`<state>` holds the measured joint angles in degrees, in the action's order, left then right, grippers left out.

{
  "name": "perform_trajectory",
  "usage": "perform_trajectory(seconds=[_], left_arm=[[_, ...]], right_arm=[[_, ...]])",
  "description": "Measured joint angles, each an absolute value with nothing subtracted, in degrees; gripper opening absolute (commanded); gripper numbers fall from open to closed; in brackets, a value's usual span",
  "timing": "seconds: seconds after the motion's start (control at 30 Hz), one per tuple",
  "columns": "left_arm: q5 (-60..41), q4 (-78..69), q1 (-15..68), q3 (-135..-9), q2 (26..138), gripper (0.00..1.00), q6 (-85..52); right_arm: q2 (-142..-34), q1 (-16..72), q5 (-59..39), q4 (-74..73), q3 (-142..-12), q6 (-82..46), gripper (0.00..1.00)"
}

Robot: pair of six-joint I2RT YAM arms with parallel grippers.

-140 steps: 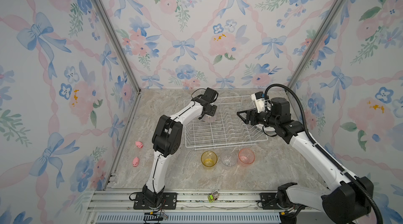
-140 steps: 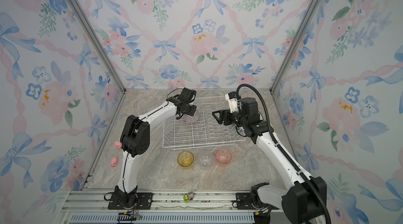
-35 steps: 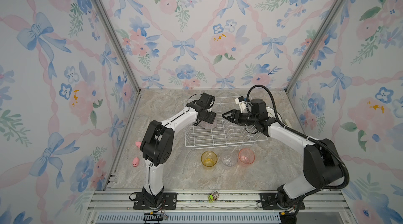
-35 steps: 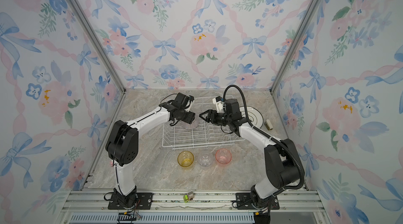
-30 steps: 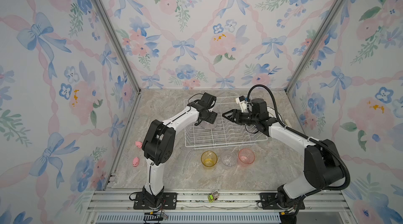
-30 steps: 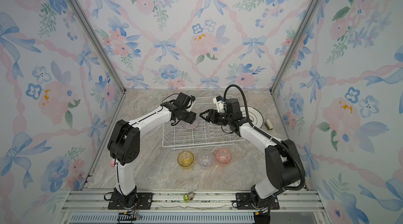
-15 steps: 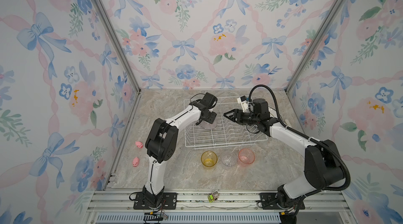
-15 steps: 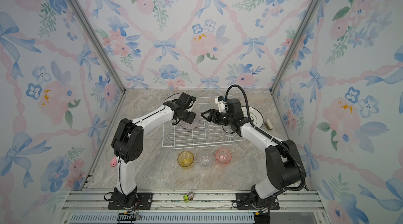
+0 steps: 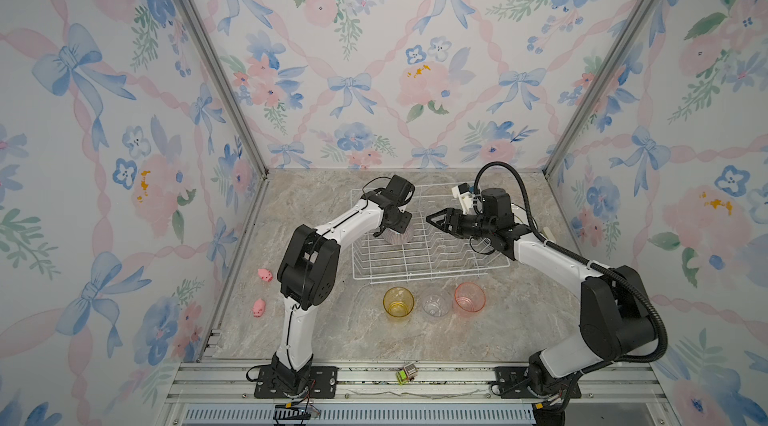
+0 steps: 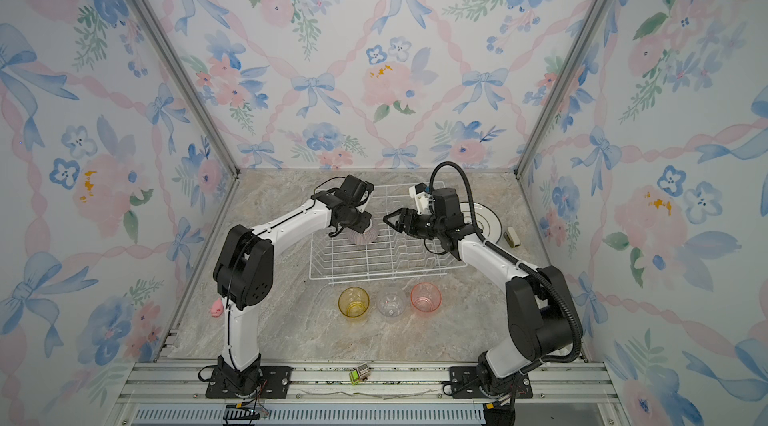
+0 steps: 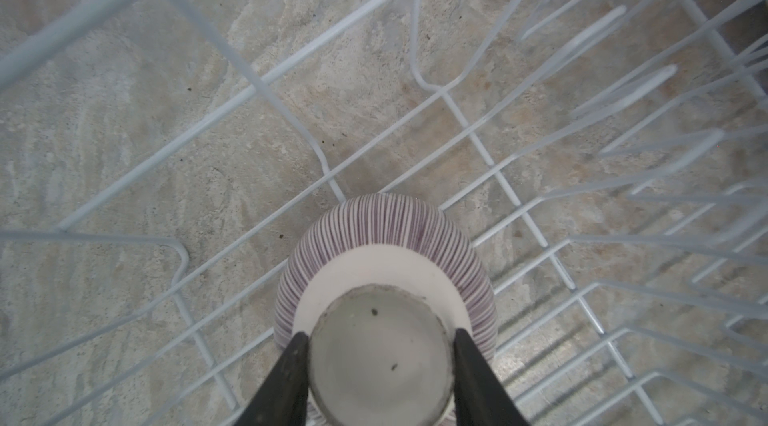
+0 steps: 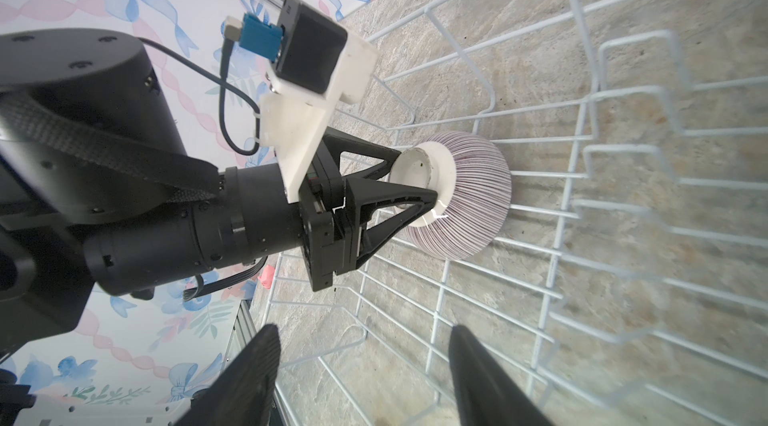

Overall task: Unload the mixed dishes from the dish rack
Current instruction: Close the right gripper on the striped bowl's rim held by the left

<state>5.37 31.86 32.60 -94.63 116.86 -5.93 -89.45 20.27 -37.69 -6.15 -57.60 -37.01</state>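
Sitting upside down in the white wire dish rack (image 9: pixel 432 277), the ribbed purple bowl (image 9: pixel 398 235) is all that's in it. The left gripper (image 11: pixel 378 334) is pinched onto its foot ring, and the right gripper (image 12: pixel 361 336) hangs wide open and empty. The yellow tumbler (image 9: pixel 398 302), clear tumbler (image 9: pixel 435 304) and pink tumbler (image 9: pixel 469 297) stand on the table (image 9: pixel 332 332) just in front.

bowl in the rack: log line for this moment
bowl: upside down in dish rack | left gripper: shut on its foot | right gripper: open, empty
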Motion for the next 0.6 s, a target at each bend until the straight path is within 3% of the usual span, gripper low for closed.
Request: perform_trajectory(seconds=[0.6], left_arm=[[4.75,34.54,32.42,-96.09,116.62,0.42,-5.5]], right_arm=[[-90.11,20.38,-40.75,-11.92,-53.84,-40.16,0.66]])
